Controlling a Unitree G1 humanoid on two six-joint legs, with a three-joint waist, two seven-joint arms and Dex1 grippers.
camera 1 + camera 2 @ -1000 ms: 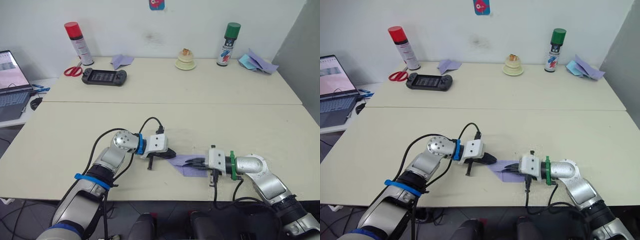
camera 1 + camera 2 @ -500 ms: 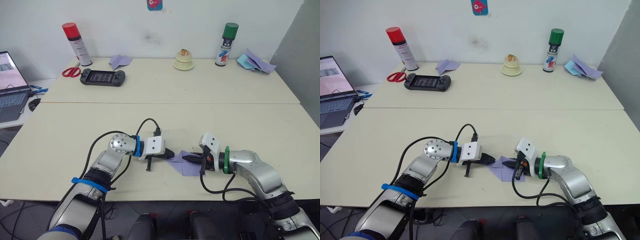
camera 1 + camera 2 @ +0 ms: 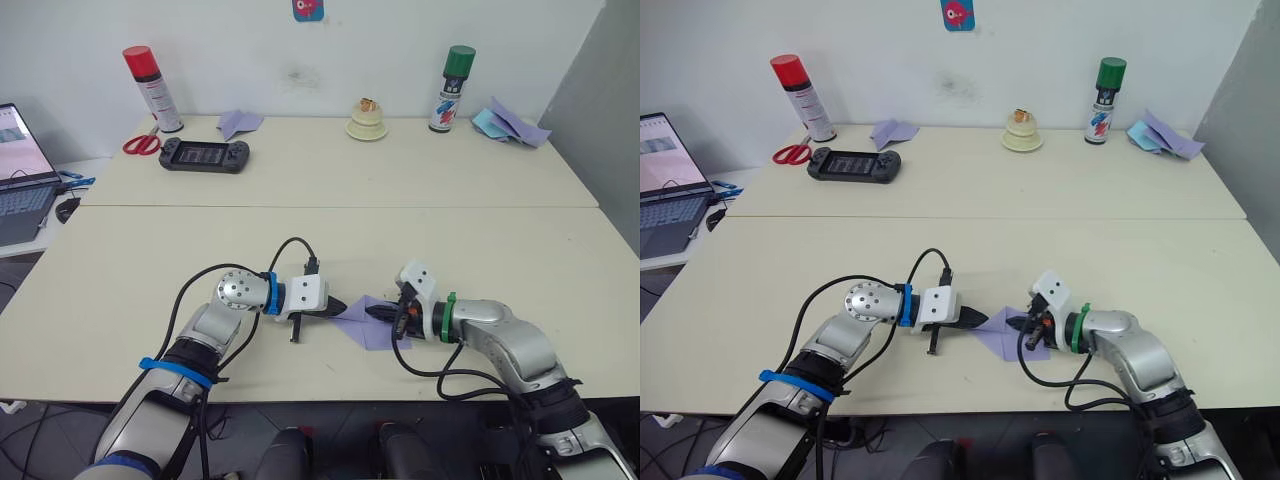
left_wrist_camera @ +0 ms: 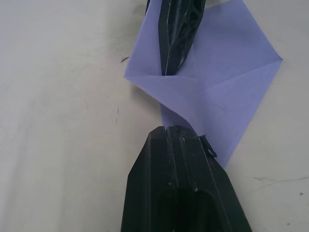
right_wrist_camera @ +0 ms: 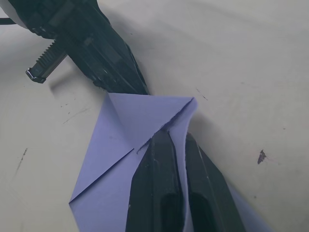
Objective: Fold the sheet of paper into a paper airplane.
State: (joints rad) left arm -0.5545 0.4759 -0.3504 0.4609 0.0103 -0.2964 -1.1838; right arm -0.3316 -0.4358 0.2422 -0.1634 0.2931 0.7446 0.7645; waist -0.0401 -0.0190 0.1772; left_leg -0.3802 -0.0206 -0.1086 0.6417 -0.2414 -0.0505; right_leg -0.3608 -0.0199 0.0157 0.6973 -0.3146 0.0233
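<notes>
The sheet of paper point(image 3: 366, 327), lavender and partly folded into a pointed shape with diagonal creases, lies near the table's front edge between my two grippers. My left gripper point(image 3: 338, 308) is shut, and its tip point(image 4: 176, 130) rests on the paper's left corner. My right gripper point(image 3: 380, 314) comes in from the right. Its fingers point(image 5: 157, 159) are closed on a raised flap of the paper point(image 5: 111, 164), whose edge runs up between them. The two gripper tips nearly meet over the paper point(image 4: 227, 82).
At the back stand a red-capped spray can point(image 3: 148, 88), scissors point(image 3: 144, 143), a black game console point(image 3: 207, 154), a small lavender dart point(image 3: 238, 122), a cream object point(image 3: 367, 121), a green-capped can point(image 3: 449, 88) and loose papers point(image 3: 510, 125). A laptop point(image 3: 20, 190) sits at the left.
My right gripper has turned and moved left toward the left gripper, raising a flap of the paper. The left gripper has stayed in place.
</notes>
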